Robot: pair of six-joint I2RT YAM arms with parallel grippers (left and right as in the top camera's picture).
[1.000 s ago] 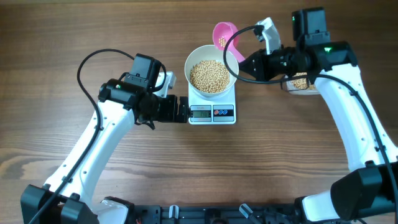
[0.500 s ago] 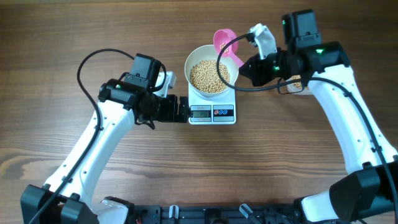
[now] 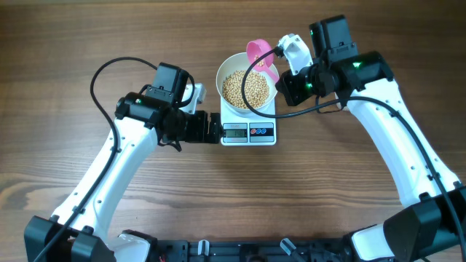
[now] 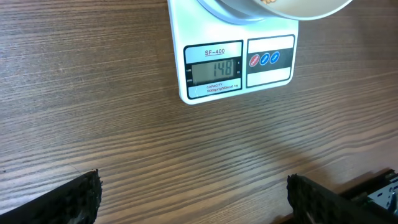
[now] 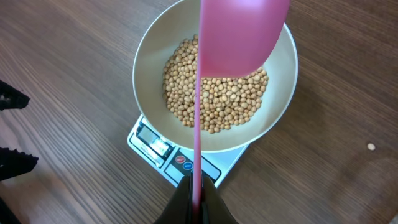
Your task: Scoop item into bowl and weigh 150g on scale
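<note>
At the left of the overhead view, the left claw (image 3: 212,128) stands spread wide and grips nothing. Its tips sit just beside the left edge of the scale (image 3: 248,132); whether they touch it I can't tell. From its wrist camera the two dark fingers (image 4: 81,196) show only at the bottom corners of the frame, with bare wooden surface (image 4: 124,137) between them.

In the middle, the small white digital scale carries the white bowl (image 5: 149,68), and its display (image 4: 214,68) reads 148. The bowl holds a bed of tan soybeans (image 3: 244,89), heaped in its bottom and well below the rim.

Just right of that, a pink scoop (image 3: 258,52) hangs over the bowl's upper-right rim. Seen from the right wrist, its back faces the camera, so what it holds is hidden. Its thin handle runs down to the bottom edge of that frame, where the right claw (image 5: 198,205) is pinched tight on it. One stray bean (image 5: 370,147) lies on the surface at the far right.
</note>
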